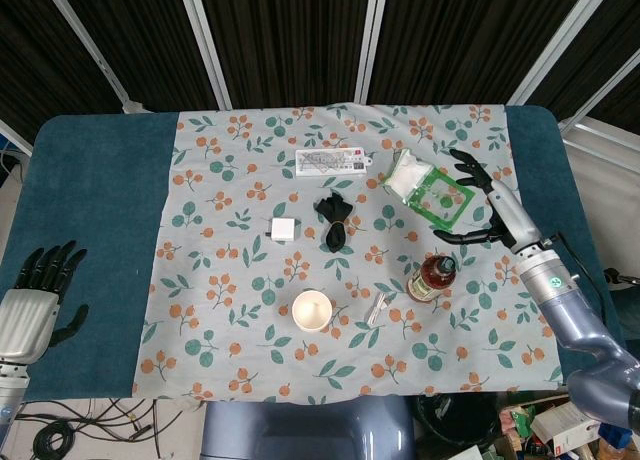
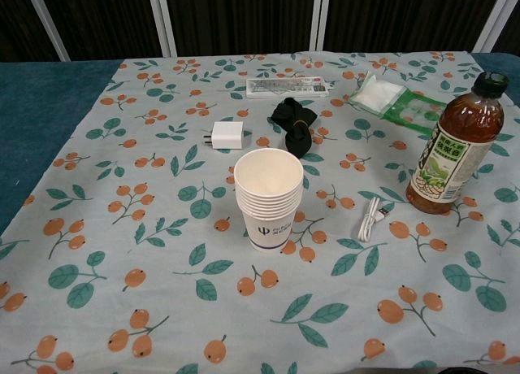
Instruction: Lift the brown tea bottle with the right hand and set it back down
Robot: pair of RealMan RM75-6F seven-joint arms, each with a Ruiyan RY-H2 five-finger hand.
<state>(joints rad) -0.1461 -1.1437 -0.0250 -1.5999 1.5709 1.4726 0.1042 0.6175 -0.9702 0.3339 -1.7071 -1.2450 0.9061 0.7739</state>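
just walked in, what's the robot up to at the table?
Nothing is held at this moment. The brown tea bottle stands upright on the floral tablecloth, cap on. The right hand is open just beyond it, fingers spread, not touching it. The left hand hovers open at the table's far left edge. A stack of paper cups and a white cable sit nearby, untouched.

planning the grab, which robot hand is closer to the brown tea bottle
Right. The right robot hand hovers open just beyond the brown plastic tea bottle; the left robot hand hovers at the left table edge.
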